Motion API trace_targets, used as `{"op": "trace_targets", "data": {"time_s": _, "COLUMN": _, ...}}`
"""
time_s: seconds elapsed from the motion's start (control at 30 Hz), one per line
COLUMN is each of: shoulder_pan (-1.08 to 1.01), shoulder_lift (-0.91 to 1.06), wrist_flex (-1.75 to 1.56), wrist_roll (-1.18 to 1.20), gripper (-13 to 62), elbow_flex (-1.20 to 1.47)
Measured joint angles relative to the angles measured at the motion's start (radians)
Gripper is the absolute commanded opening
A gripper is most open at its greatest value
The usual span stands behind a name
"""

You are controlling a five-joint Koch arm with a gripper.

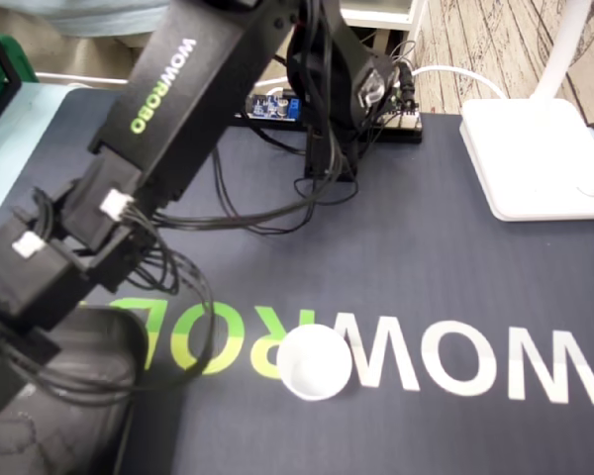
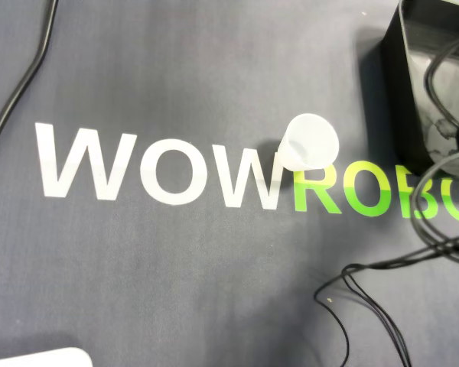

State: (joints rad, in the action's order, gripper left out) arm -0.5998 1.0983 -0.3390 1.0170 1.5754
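Standing upright on the mat [image 1: 426, 257], white cup [image 1: 315, 361], beside the arm [image 1: 178, 119], jaws' state untellable.

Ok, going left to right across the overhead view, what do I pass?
Black cable → white WOW lettering → white cup → black tray. Green lettering overlaps the last two, so it is left out.

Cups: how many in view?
1. A small white plastic cup stands midway along the dark grey mat's WOWROBO lettering. The black arm may hide others.
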Motion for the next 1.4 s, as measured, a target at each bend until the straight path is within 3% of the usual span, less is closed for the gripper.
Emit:
{"op": "trace_targets", "data": {"time_s": 0.13, "shoulder_pan": -0.005, "shoulder_lift": 0.006, "wrist_flex": 0.0, "wrist_roll": -0.043, "gripper": 1.9, "elbow_flex": 0.0}}
{"op": "trace_targets", "data": {"time_s": 0.27, "shoulder_pan": 0.003, "shoulder_lift": 0.089, "wrist_flex": 0.0, "wrist_roll": -0.236, "gripper": 1.9, "elbow_flex": 0.049}}
{"op": "trace_targets", "data": {"time_s": 0.67, "shoulder_pan": 0.109, "shoulder_lift": 0.499, "wrist_flex": 0.0, "wrist_roll": -1.232, "gripper": 1.9, "elbow_flex": 0.436}}
{"op": "trace_targets", "data": {"time_s": 0.73, "shoulder_pan": 0.179, "shoulder_lift": 0.626, "wrist_flex": -0.005, "wrist_roll": -1.517, "gripper": 1.9, "elbow_flex": 0.561}}
{"op": "trace_targets", "data": {"time_s": 1.0, "shoulder_pan": 0.434, "shoulder_lift": 0.847, "wrist_flex": -0.006, "wrist_roll": -2.051, "gripper": 1.9, "elbow_flex": 0.81}}
{"op": "trace_targets", "data": {"time_s": 1.2, "shoulder_pan": 0.62, "shoulder_lift": 0.859, "wrist_flex": -0.06, "wrist_roll": -2.468, "gripper": 1.9, "elbow_flex": 0.92}}
{"op": "trace_targets", "data": {"time_s": 1.4, "shoulder_pan": 0.626, "shoulder_lift": 0.796, "wrist_flex": -0.084, "wrist_roll": -2.599, "gripper": 1.9, "elbow_flex": 0.936}}
